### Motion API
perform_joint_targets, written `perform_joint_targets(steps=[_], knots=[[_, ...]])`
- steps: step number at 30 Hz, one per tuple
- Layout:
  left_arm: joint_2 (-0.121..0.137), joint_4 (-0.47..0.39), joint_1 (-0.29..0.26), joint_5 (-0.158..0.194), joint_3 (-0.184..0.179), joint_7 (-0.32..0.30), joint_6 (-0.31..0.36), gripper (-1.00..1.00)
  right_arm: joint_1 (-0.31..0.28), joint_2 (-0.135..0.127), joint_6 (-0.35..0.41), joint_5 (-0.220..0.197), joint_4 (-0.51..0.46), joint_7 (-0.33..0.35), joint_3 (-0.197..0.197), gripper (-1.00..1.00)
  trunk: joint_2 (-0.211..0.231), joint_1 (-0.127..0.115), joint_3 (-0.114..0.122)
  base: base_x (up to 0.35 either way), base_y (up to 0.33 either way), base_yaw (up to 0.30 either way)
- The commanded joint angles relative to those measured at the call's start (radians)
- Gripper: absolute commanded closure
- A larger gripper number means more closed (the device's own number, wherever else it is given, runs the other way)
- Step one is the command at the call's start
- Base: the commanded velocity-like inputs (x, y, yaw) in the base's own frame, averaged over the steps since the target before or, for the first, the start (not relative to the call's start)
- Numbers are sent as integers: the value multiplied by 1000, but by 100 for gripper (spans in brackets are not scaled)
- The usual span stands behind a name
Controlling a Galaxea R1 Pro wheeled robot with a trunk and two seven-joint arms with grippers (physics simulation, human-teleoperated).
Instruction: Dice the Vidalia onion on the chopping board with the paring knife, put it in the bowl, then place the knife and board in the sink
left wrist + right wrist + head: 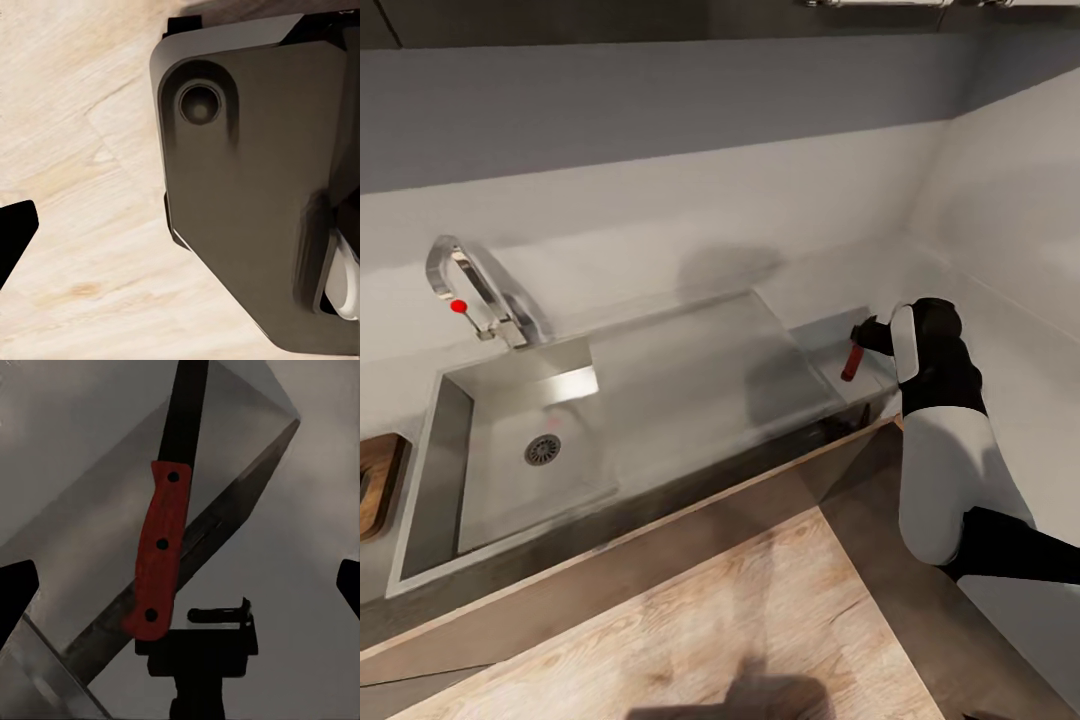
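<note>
- Fingertips point(16, 594) of the right gripper point(180, 585) stand spread wide in the right wrist view, one at each edge of the picture, with nothing clamped between them. We read this hand as released.
- Between those fingertips, and touching neither, is the small paring knife with the red riveted handle and dark pointed blade point(160, 556). Its blade points away from the wrist.
- From the head view, the knife point(850, 362) is just beside the gripper at the right end of the sink's flat drainboard, over the narrow grey strip beyond it. We cannot tell whether it rests flat there or is propped at a tilt.
- Outward from there lies the rectangular grey steel sink point(430, 470) with its angular chrome faucet point(485, 290) and red knob. The basin floor we can see carries the round drain and no onion, so we judge that the first step is past.
- The brown wooden chopping board with rounded corners point(382, 485) sits on the long grey glossy countertop point(1015, 400), at the sink's left side and outside the basin.
- Our judgement is that knife and board both have yet to go into the sink, and the knife is closest to hand. Whether the dicing and the bowl step are finished, we cannot tell.
- The left gripper's one visible fingertip point(15, 234) hangs over pale wooden flooring beside a dark machine body. Its opening we cannot tell.
</note>
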Motion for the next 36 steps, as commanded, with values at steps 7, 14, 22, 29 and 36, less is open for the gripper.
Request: perform_joint_targets(steps=[7,14,22,29,36], knots=[[-1,3,-1,9,-9,1,-1,-100,-1,1,3,-3,1,-4,-2,-100,-2,1,-13,175,0,0],[0,4,-2,9,-9,1,1,-100,-1,1,3,-3,7,-4,-3,-100,-2,1,-24,7,0,0],[1,4,-1,9,-8,1,1,-100,-1,1,3,-3,8,-4,-3,-100,-2,1,-37,0,0,0],[1,4,-1,9,-8,1,1,-100,-1,1,3,-3,11,-4,-3,-100,-2,1,-48,0,0,0],[1,4,-1,9,-8,1,1,-100,0,1,3,-3,12,-3,-3,-100,-2,1,-59,0,0,0]])
